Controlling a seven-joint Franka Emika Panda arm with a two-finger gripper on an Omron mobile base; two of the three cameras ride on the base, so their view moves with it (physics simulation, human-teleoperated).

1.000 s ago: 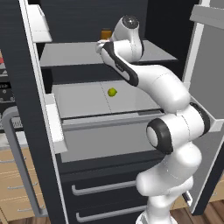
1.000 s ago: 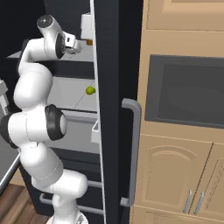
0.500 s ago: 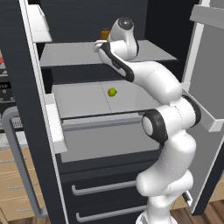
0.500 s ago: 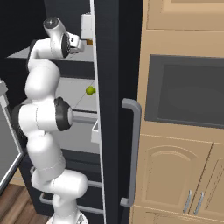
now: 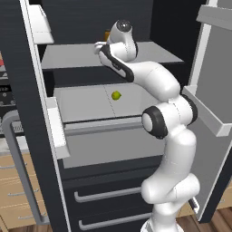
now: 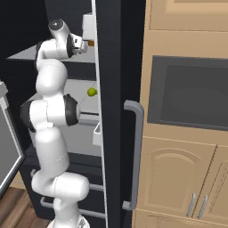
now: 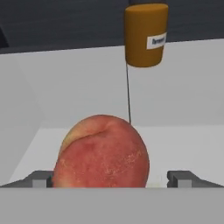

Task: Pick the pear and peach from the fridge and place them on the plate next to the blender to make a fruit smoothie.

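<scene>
The pinkish-orange peach [image 7: 103, 153] lies on the upper grey shelf [image 5: 68, 56] of the black fridge [image 6: 118, 89]. It sits close in front of the hand, between the two fingertips of my gripper [image 7: 111, 179], which is open and not touching it. From the base, my gripper [image 5: 98, 47] reaches over that upper shelf. The small yellow-green pear [image 5: 116, 95] rests alone on the shelf below, also seen as the pear [image 6: 91, 92] from the right. The plate and the blender are out of view.
An orange-brown jar [image 7: 145, 35] with a white label stands behind the peach at the back of the shelf. White door bins [image 5: 56, 131] line the open left door, another open door [image 5: 213, 90] stands right. Grey drawers [image 5: 108, 195] lie below. A long grey handle [image 6: 136, 156] hangs beside wooden cabinets [image 6: 182, 178].
The arm has straightened and its elbow has risen. The hand has pushed a little further in over the upper shelf. The jaws stay open and the fruits have not moved.
</scene>
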